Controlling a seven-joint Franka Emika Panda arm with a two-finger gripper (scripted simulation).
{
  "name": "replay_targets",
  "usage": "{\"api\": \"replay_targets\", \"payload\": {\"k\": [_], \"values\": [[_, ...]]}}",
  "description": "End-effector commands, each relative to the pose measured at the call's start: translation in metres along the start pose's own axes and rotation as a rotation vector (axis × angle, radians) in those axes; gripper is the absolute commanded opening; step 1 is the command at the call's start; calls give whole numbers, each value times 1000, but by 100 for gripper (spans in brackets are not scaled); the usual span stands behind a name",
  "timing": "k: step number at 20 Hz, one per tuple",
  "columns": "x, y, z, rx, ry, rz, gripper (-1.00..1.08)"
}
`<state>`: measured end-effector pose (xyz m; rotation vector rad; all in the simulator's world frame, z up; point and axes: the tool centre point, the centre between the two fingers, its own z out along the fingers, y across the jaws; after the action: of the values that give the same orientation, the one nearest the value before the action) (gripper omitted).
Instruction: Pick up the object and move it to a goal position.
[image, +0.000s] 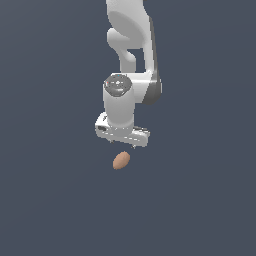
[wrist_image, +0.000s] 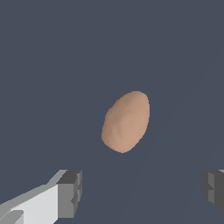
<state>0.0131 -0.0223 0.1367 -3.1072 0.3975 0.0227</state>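
The object (image: 121, 160) is a small tan egg-shaped oval lying on the dark grey floor, just below my white gripper in the exterior view. In the wrist view the object (wrist_image: 126, 122) lies ahead of the fingers, roughly centred between them and apart from both. My gripper (wrist_image: 142, 192) is open and empty, its grey fingertips (wrist_image: 70, 193) spread wide. In the exterior view the gripper (image: 121, 143) hangs just above the object, with its fingers barely showing under the hand.
The floor (image: 50, 200) is a plain dark grey surface. The white arm (image: 131, 45) rises from the hand toward the top of the exterior view.
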Motion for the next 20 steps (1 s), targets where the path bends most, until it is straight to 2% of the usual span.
{"api": "replay_targets", "payload": {"k": [1,11,20], "values": [[5,0,7,0,2,70,100],[24,2,32,-1,10,332,100],[33,2,45,-3,16,455,100]]}}
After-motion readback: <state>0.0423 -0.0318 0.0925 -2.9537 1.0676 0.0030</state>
